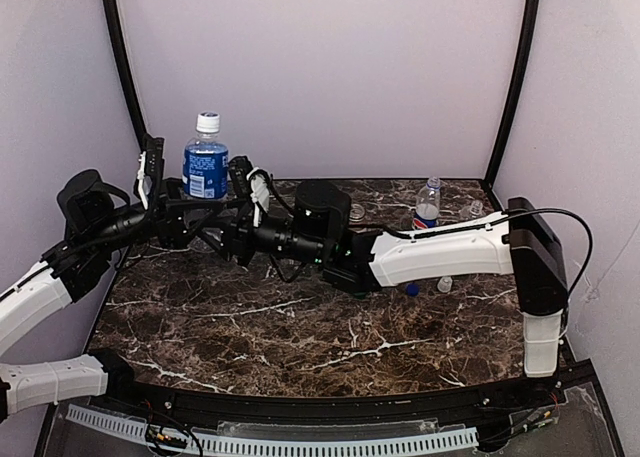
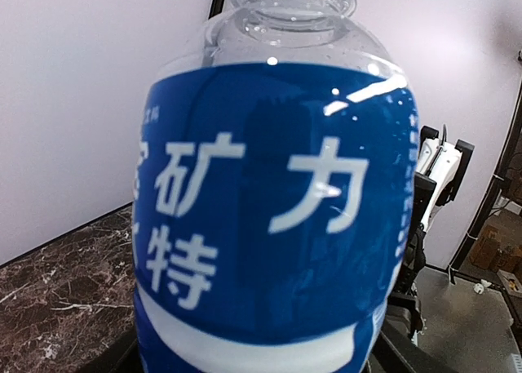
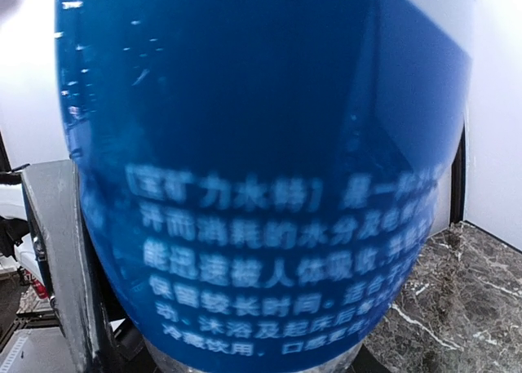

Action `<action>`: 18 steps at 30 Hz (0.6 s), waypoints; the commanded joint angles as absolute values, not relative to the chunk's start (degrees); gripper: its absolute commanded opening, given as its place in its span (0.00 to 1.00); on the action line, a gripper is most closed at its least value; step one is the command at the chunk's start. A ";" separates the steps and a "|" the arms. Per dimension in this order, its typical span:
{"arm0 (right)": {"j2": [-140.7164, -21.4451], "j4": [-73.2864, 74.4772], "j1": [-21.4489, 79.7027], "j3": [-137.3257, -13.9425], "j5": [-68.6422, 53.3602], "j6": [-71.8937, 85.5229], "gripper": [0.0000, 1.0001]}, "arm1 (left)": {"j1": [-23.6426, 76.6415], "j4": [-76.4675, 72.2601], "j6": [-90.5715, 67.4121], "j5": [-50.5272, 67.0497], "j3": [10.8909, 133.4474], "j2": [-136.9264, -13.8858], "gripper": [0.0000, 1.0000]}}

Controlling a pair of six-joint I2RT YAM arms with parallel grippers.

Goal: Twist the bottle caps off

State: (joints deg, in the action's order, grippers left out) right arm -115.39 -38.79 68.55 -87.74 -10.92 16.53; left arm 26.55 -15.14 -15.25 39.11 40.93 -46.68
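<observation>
Progress: partial. Loose blue cap (image 1: 411,289) on bench (image 1: 250,327), well right of both pincers, so some unscrewing prob. done. Pepsi bottle (image 1: 428,205) far right at back, cap too small to tell. White cap (image 1: 207,122) not yet off blue-label bottle (image 1: 206,172). Bottle upright btwn pincers. Right pincer (image 1: 243,182) grips its body, I judge. Left pincer (image 1: 158,177) just beside it, can't tell if clamped.

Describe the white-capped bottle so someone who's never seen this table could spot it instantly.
Look to the rear left of the dark marble table, where both arms converge. The blue-labelled bottle is upright between them. It alone has a broad blue label with white Chinese characters and a white cap still on.
</observation>
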 commanded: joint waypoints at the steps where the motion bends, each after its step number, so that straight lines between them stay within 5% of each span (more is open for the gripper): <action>1: -116.79 -38.54 69.16 -90.08 -11.39 17.35 0.30 | 27.72 -15.47 -14.09 39.56 39.47 -45.80 0.79; 7: -115.88 -37.09 69.17 -89.45 -11.97 15.61 0.37 | 27.77 -13.74 -13.05 38.68 38.60 -45.04 0.48; 13: -109.50 -31.13 69.17 -84.45 -11.15 11.28 0.97 | 27.77 -8.82 -7.88 36.67 36.08 -43.28 0.39; 18: -98.89 -15.85 69.10 -77.87 -6.95 7.64 0.99 | 27.77 -4.27 10.87 26.44 31.74 -40.23 0.38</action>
